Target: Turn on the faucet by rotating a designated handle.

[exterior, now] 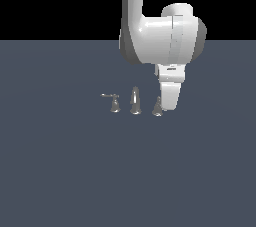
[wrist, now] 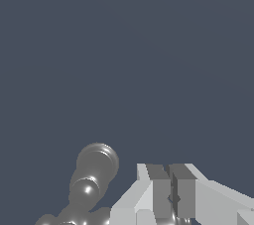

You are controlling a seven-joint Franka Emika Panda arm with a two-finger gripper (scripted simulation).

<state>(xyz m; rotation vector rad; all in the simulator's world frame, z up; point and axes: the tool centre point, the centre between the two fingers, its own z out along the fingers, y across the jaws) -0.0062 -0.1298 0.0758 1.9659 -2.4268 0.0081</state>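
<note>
The faucet is a tiny chrome three-piece set on the floor. The tall spout (exterior: 135,101) stands in the middle, and the twin handle (exterior: 115,104) with its lever pointing left is on the exterior view's left. The designated handle (exterior: 157,108) is on the exterior view's right, and its lever is hidden behind my gripper (exterior: 169,104), which hangs right beside it. In the wrist view a chrome post (wrist: 95,165) stands close beside my gripper (wrist: 170,170). The fingers (wrist: 159,189) are pressed almost together. A glint of chrome shows low between them.
The ground is a flat dark grey floor (exterior: 60,171) all round the faucet. The thick white arm (exterior: 160,36) hangs over the set from above and behind, towering over the small chrome pieces.
</note>
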